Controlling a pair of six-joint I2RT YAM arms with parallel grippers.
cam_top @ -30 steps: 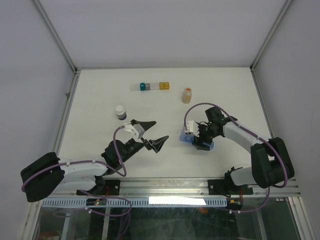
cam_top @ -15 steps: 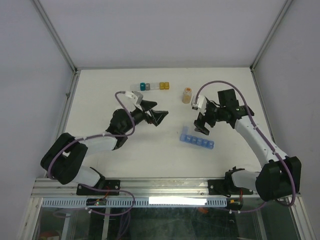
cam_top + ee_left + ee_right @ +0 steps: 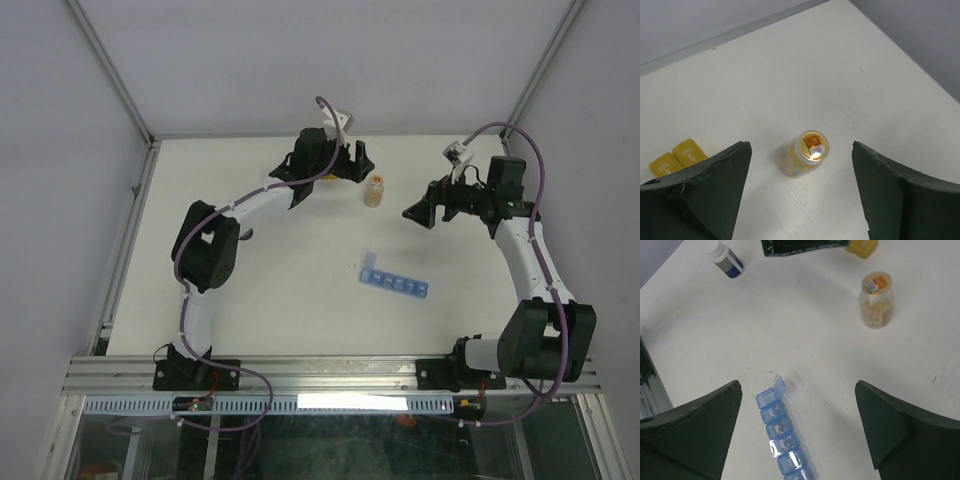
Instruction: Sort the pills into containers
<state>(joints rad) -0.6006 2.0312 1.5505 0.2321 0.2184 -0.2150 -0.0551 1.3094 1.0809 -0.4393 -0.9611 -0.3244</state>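
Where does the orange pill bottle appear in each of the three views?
Top external: orange pill bottle, upper centre.
Left wrist: near the centre.
Right wrist: upper right.
Shared landmark: yellow cubes close by, seen in all three views.

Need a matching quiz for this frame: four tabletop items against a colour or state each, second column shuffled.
Items:
1. pill bottle
2. compartment strip
3. white-capped bottle
4. cube pair

Colour or state:
A. yellow
B. dark blue body
C. orange contents, standing upright
D. translucent blue, one end lid flipped open

Pairs: 1-C, 2-D, 3-B, 4-A
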